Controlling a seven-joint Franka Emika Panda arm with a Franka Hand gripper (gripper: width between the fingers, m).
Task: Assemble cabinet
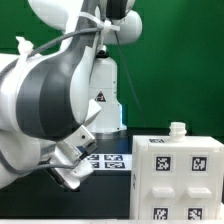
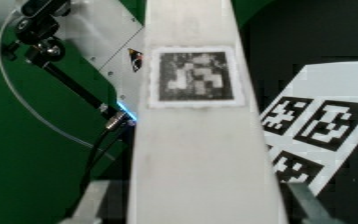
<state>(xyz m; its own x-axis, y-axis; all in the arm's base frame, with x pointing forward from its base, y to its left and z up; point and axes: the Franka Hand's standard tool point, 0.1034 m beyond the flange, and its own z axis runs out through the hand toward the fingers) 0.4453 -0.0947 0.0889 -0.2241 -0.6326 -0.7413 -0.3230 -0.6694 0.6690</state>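
Black counter (image 1: 116, 143) carries the white, tagged cabinet box (image 1: 180, 185) at its near edge, toward the exterior view's right. Beside it, the fingers (image 1: 72, 176) clamp a long white cabinet panel (image 2: 194, 150) bearing one tag. Farther back, mid-counter, lies the marker board (image 1: 108, 160), before a green backdrop (image 1: 170, 60).

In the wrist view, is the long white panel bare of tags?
No: the white slab panel carries one black-and-white square tag on its face.
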